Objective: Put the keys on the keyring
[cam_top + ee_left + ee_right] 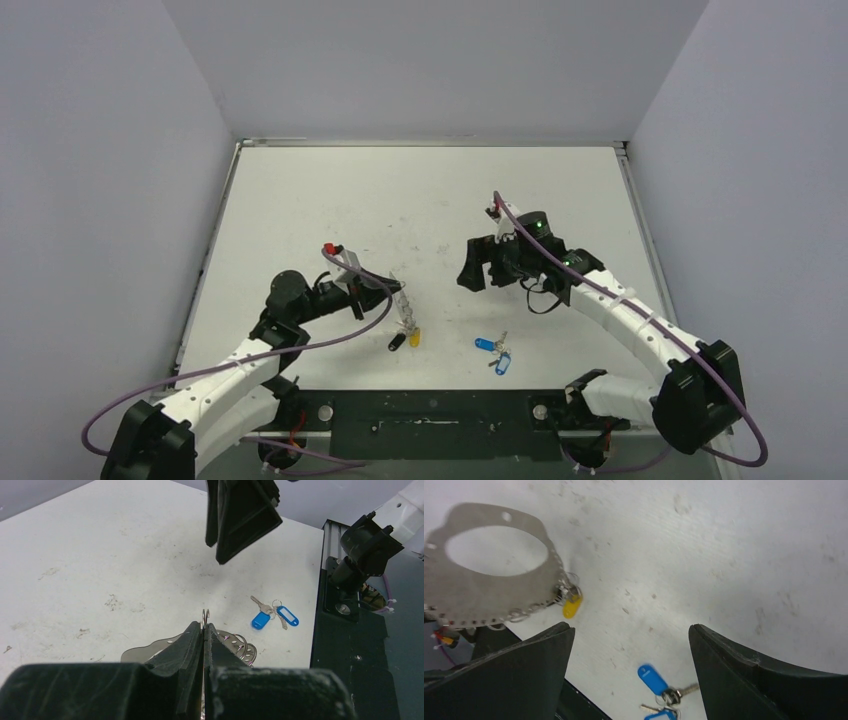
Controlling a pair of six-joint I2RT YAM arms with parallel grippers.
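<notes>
The keyring (pixel 484 597) is a flat silvery hoop with small holes along its rim. My left gripper (pixel 204 628) is shut on its edge and holds it upright above the table, left of centre (pixel 404 308). A yellow-headed key (pixel 571 606) and a black-headed key (pixel 397 342) hang from its lower rim. Two silvery keys (pixel 484 344) and two blue tags (pixel 502 364), joined by small rings, lie flat on the table near the front edge. My right gripper (pixel 631 630) hovers open above and beyond them, holding nothing.
A black mounting plate (pixel 430 415) runs along the near table edge between the arm bases. Purple cables (pixel 330 345) loop beside both arms. Grey walls close in the white table (pixel 420 190) at the back and sides.
</notes>
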